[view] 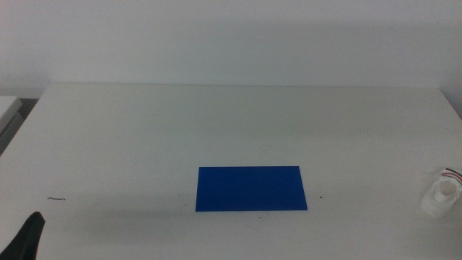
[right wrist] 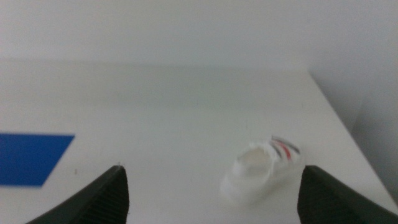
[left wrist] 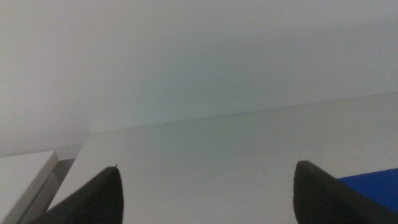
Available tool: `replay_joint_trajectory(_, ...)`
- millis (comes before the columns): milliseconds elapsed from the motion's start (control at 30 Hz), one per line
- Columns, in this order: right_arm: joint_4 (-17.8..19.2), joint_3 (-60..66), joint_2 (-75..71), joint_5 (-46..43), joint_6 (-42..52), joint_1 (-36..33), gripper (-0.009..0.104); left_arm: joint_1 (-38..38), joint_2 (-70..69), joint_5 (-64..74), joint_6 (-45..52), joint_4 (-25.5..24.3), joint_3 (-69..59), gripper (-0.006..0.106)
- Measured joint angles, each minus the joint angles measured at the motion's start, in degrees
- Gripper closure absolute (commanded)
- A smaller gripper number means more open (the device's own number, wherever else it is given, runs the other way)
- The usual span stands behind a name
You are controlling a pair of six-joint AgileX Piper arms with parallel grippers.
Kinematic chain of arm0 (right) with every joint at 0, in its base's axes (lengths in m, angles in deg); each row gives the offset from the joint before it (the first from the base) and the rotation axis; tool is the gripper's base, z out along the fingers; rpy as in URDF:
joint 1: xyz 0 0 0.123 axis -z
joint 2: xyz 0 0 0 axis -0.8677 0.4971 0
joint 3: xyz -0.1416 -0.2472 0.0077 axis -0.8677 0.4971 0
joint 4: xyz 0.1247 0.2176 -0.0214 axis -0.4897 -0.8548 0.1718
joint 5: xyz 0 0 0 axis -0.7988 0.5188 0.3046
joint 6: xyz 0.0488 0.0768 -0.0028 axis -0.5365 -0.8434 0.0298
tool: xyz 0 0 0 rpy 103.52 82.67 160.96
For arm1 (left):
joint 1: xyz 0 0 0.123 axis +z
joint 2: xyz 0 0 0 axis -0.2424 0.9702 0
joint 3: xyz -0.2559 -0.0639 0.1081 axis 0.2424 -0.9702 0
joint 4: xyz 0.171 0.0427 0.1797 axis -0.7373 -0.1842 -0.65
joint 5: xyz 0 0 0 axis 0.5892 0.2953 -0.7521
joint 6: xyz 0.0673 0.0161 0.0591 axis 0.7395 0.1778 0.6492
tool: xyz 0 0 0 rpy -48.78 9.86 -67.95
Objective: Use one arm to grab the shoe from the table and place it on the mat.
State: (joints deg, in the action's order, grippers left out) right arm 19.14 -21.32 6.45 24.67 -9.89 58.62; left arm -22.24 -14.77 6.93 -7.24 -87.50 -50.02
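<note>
The blue mat [view: 251, 188] lies flat on the white table near the front middle; nothing is on it. The small white shoe [view: 442, 193] with dark and red straps sits at the table's right edge, apart from the mat. In the right wrist view the shoe [right wrist: 262, 171] lies ahead of my right gripper [right wrist: 211, 193], whose jaws stand wide apart and empty, with a corner of the mat [right wrist: 31, 158] to one side. My left gripper [left wrist: 205, 193] is open and empty; its tip [view: 27, 235] shows at the bottom left of the middle view. A mat corner [left wrist: 373, 183] shows past it.
A small dark speck [view: 56, 198] lies on the table [view: 231, 123] at the left. A white surface [view: 9, 108] stands beyond the table's left edge. The table's right edge runs close to the shoe.
</note>
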Motion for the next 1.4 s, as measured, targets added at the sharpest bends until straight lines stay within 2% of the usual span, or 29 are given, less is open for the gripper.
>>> replay_joint_trajectory(133,-0.2,-6.5,3.2,7.1,0.1,0.0,0.002,0.0,0.0,0.0,0.0,0.0,0.0,0.007)
replay_joint_trajectory(233,-1.6,-15.5,11.8,9.8,0.1,0.0,0.002,0.0,0.0,0.0,0.0,0.0,0.0,0.007)
replay_joint_trajectory(367,-6.3,-28.4,26.2,14.2,0.1,0.0,0.002,0.0,0.0,0.0,0.0,0.0,0.0,0.007)
replay_joint_trajectory(467,-10.3,-36.5,37.4,21.3,-0.7,0.0,0.002,0.0,0.0,0.0,0.0,0.0,0.0,0.007)
replay_joint_trajectory(533,-11.4,-41.8,45.1,27.4,-4.0,0.0,0.002,0.0,0.0,0.0,0.0,0.0,0.0,0.007)
replay_joint_trajectory(633,-9.0,-48.8,56.0,36.3,-18.1,0.0,0.002,0.0,0.0,0.0,0.0,0.0,0.0,0.007)
replay_joint_trajectory(733,-2.6,-53.2,65.9,43.3,-37.7,0.0,0.002,0.0,0.0,0.0,0.0,0.0,0.0,0.007)
replay_joint_trajectory(833,3.9,-54.4,72.6,45.3,-49.0,0.1,0.002,0.0,0.0,0.0,0.0,0.0,0.0,0.007)
replay_joint_trajectory(900,5.9,-54.7,75.8,45.0,-52.3,0.6,0.002,0.0,0.0,0.0,0.0,0.0,0.0,0.007)
replay_joint_trajectory(1033,7.4,-54.9,80.9,41.3,-54.7,1.6,0.002,0.0,0.0,0.0,0.0,0.0,0.0,0.007)
replay_joint_trajectory(1267,8.2,-54.9,85.5,36.3,-55.1,3.8,0.002,0.0,0.0,0.0,0.0,0.0,0.0,0.007)
replay_joint_trajectory(1400,8.2,-55.0,88.2,30.4,-52.5,6.1,0.002,0.0,0.0,0.0,0.0,0.0,0.0,0.007)
